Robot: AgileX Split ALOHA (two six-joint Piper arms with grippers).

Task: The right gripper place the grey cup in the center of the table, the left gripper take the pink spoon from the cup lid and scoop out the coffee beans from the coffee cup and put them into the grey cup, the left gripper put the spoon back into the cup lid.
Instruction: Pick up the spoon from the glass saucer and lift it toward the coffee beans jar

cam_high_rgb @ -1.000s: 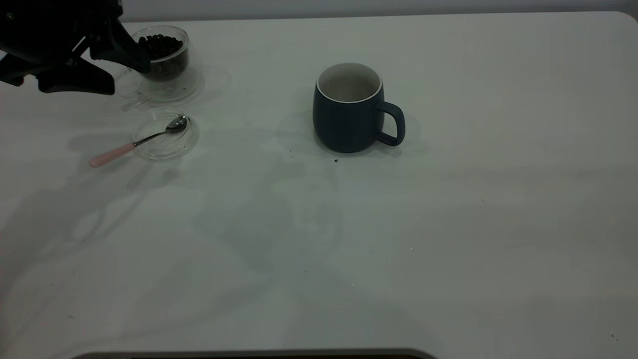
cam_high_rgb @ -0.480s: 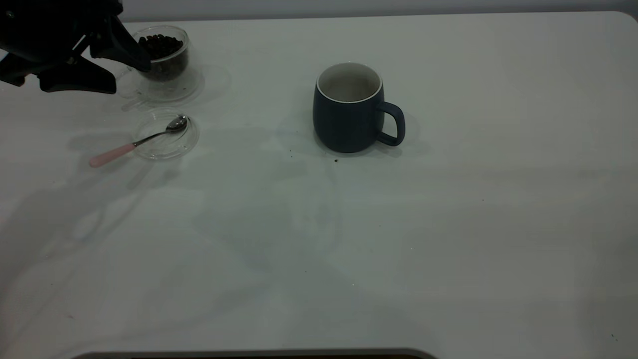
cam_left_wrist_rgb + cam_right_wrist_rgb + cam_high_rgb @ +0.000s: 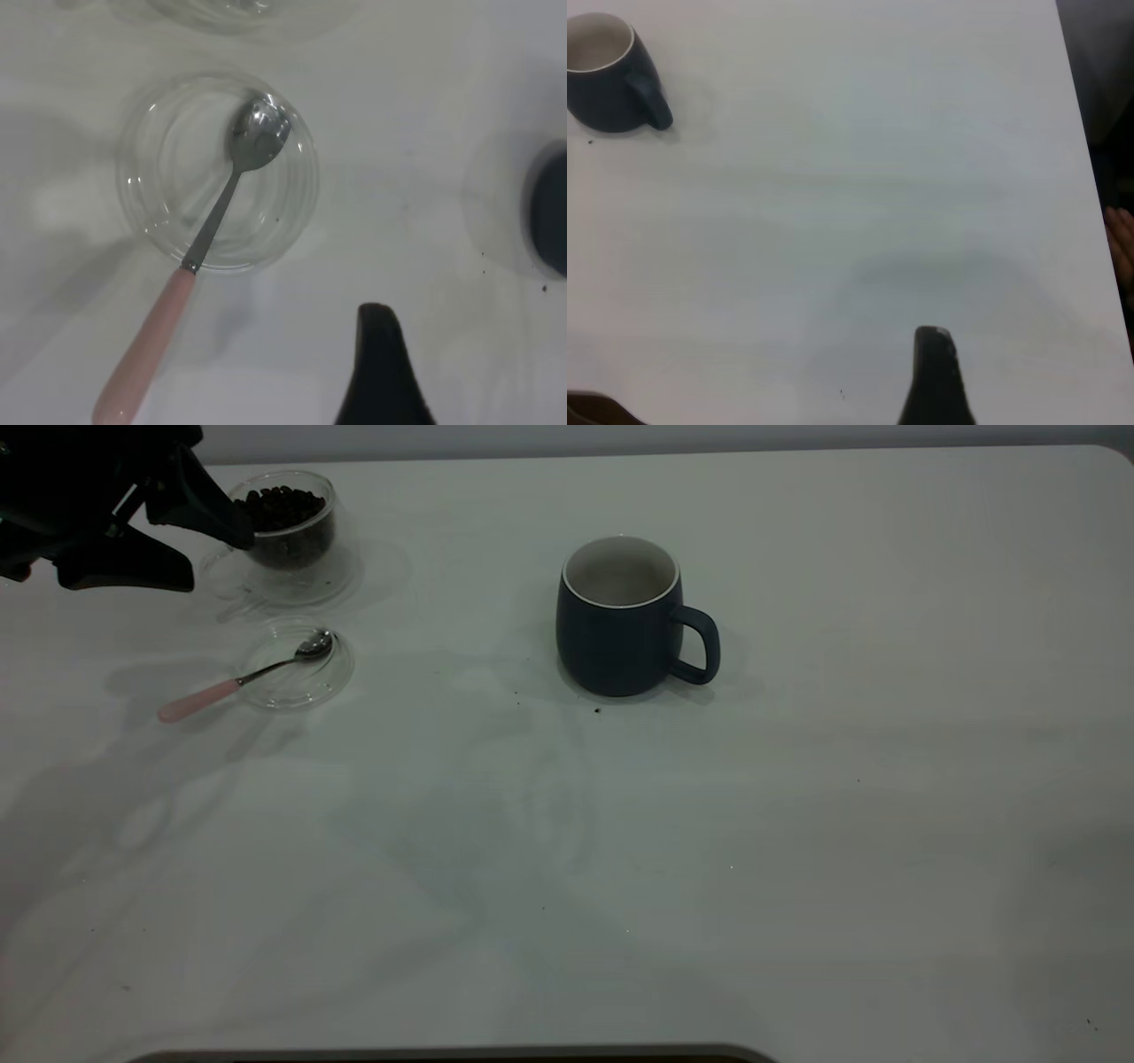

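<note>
Grey cup: stood upright near the middle of the table, handle toward the exterior view's right, pale inside with no beans visible; nothing touched it. Also seen far off in the right wrist view.
Pink spoon: lay with its metal bowl inside the cup lid and its pink handle out over the rim, resting on the tabletop toward the exterior view's left. Left wrist view showed the same: spoon across the lid.
Coffee cup: upright just behind the lid, toward the far left corner; coffee beans heaped inside.
Left gripper: hovered above the table at the far left, beside the coffee cup and behind the spoon handle; fingers spread apart, nothing between them. One fingertip showed in the wrist view, clear of the spoon.
Right gripper: outside the exterior view; only one dark finger showed over bare table, well apart from the cup. Spread of its fingers: could not tell.
</note>
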